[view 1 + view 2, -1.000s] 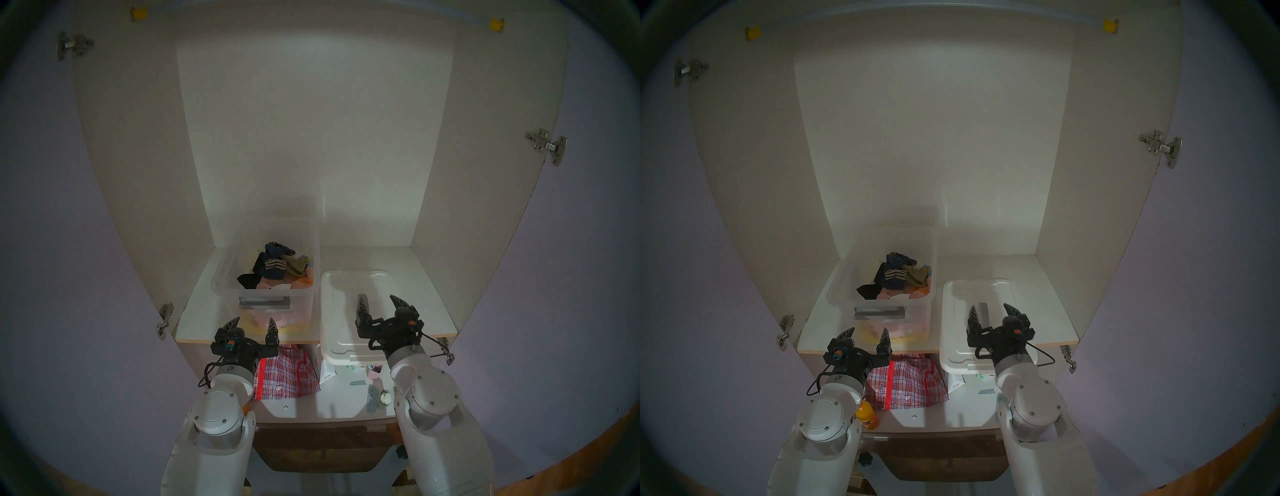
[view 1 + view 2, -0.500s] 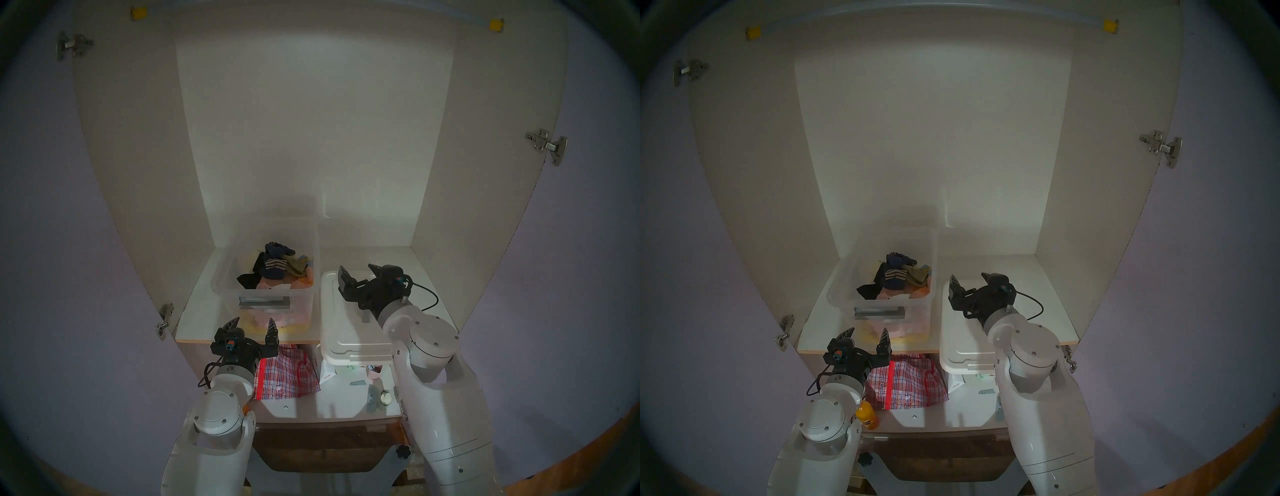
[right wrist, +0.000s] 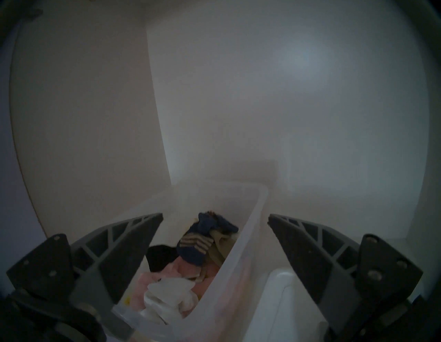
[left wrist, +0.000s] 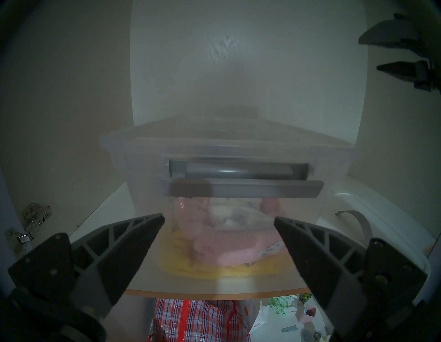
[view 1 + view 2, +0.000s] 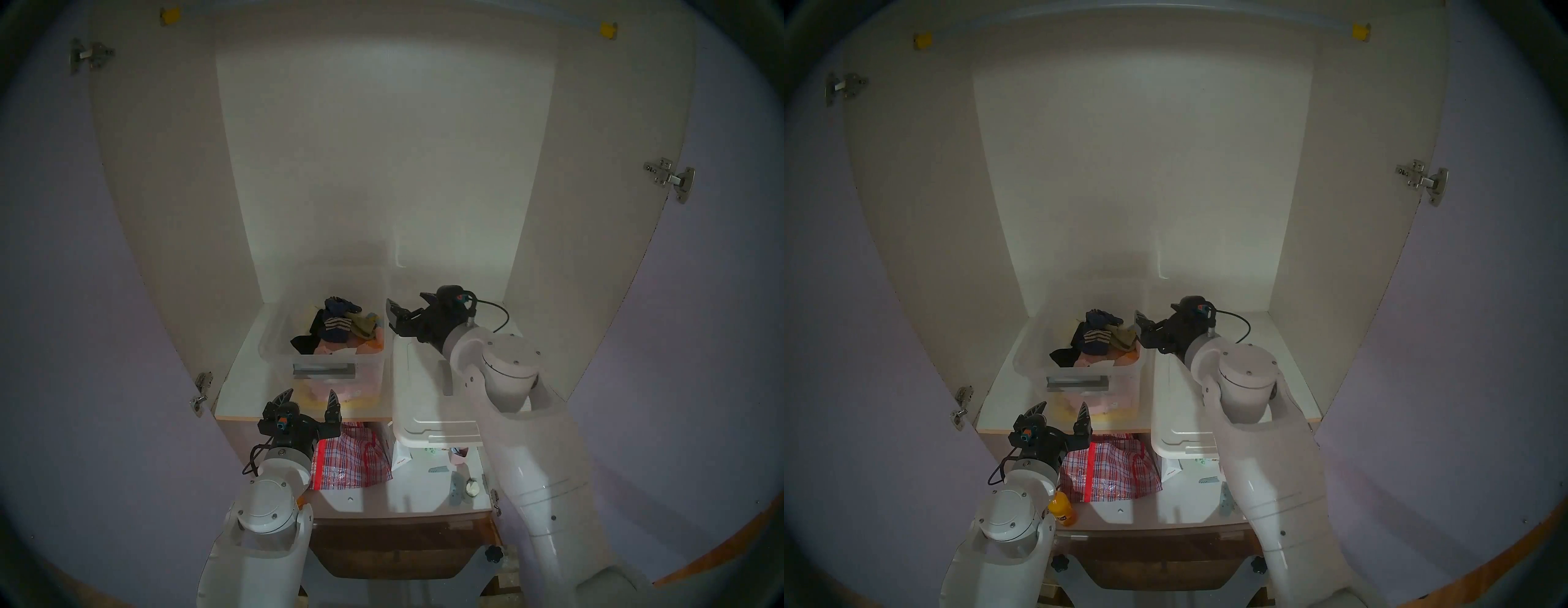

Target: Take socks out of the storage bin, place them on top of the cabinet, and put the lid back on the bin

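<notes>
The clear storage bin stands uncovered on the cabinet's shelf board, holding a pile of clothes topped by a navy striped sock. White crumpled fabric lies near its front; I cannot tell if it is the socks. The milky lid lies flat to the bin's right, overhanging the shelf edge. My right gripper hangs open and empty over the lid's back end, beside the bin's right wall. My left gripper is open before the bin's front.
Lilac doors stand open on both sides, with metal hinges at the shelf ends. Below the shelf lie a red checked bag, an orange bottle and small items. The cabinet's back wall rises behind the bin.
My right arm has reached forward and left, from over the lid's front part to its back end beside the bin, rolling the wrist. Its jaws stayed open. The left arm has not moved.
</notes>
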You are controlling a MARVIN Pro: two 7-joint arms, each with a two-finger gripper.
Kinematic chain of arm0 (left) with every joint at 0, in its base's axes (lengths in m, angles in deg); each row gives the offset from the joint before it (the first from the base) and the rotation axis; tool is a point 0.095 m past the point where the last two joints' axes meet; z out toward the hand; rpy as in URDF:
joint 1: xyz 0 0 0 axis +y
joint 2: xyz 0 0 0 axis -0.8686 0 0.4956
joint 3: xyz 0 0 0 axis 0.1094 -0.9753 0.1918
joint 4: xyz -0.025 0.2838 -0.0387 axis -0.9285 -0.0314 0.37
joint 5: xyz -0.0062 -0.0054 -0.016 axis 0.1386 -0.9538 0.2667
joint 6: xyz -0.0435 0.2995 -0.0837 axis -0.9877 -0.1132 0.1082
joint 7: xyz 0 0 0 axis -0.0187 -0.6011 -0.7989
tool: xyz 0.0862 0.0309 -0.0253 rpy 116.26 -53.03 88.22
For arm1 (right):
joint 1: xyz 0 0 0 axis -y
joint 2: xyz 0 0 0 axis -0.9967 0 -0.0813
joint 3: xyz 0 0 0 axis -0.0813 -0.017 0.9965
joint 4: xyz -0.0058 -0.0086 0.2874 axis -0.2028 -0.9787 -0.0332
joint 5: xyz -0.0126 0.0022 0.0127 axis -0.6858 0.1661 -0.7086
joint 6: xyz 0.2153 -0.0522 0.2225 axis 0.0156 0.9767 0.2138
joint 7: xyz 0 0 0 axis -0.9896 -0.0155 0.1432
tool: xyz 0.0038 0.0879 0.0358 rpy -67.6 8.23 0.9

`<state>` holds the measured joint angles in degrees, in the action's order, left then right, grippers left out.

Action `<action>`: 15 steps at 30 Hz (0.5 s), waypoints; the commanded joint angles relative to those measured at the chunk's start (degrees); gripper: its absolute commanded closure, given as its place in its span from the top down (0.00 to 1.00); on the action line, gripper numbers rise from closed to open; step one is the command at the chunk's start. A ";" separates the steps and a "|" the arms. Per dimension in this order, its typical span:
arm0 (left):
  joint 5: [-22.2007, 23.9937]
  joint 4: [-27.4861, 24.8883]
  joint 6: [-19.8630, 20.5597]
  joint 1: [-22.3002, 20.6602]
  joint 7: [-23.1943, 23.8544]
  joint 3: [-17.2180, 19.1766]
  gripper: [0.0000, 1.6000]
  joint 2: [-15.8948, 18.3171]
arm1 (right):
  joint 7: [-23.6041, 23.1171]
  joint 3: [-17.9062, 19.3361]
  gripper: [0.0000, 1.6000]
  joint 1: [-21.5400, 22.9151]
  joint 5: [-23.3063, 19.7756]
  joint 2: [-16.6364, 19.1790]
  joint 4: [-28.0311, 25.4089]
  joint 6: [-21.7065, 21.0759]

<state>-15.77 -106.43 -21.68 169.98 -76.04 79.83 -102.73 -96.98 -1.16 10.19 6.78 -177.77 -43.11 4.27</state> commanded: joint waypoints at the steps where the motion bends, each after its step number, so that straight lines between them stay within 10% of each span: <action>1: 0.04 -1.26 -0.34 -0.51 0.14 -0.13 1.00 -0.01 | -0.90 -1.92 1.00 8.53 1.68 -1.02 2.61 -1.53; 15: 0.12 -1.52 -0.26 -0.38 0.22 -0.15 1.00 0.06 | -4.47 -3.07 1.00 16.18 1.58 -1.34 9.79 1.46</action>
<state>-15.77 -106.34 -21.68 170.00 -76.09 79.82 -102.72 -99.66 -4.04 24.85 9.01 -179.07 -33.47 2.98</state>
